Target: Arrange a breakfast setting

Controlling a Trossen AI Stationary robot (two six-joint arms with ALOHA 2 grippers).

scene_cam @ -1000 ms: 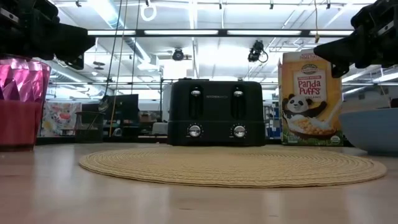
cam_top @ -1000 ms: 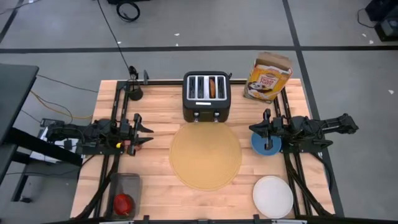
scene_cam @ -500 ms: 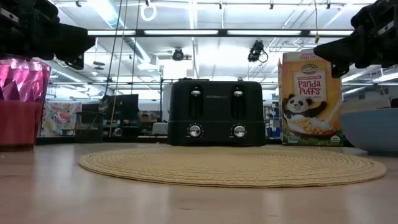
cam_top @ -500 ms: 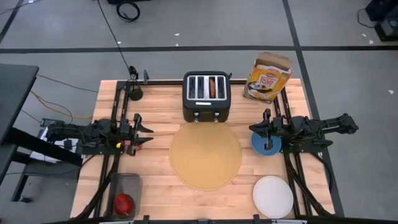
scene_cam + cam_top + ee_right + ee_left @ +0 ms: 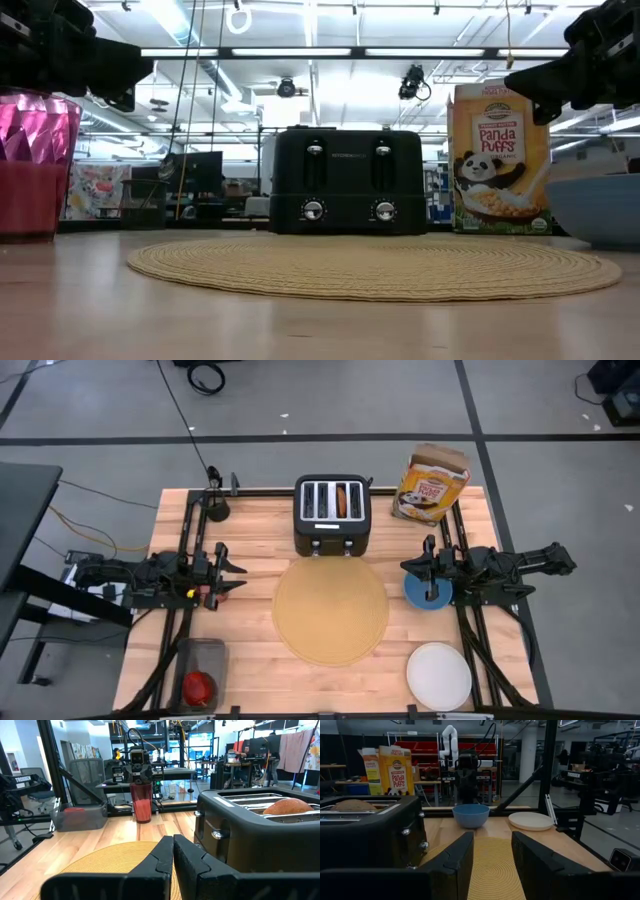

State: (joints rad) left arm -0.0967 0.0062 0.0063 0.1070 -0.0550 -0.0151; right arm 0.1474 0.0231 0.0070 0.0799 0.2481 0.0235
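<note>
The round tan placemat (image 5: 331,610) lies in the middle of the table. The blue bowl (image 5: 428,593) stands at its right, partly under my right gripper (image 5: 408,567), which is shut and hovers above the bowl's far rim. The white plate (image 5: 438,675) lies at the near right. My left gripper (image 5: 238,573) is open and empty left of the mat, above the table. The pink cup (image 5: 142,802) stands under my left arm. The red apple (image 5: 198,685) lies in a clear bin. The bagel (image 5: 342,500) sticks out of a toaster slot. I see no spoon.
A black toaster (image 5: 333,515) stands behind the mat. A cereal box (image 5: 430,482) stands at the far right corner. The clear bin (image 5: 200,672) is at the near left corner. Black frame rails (image 5: 185,550) run along both sides of the table.
</note>
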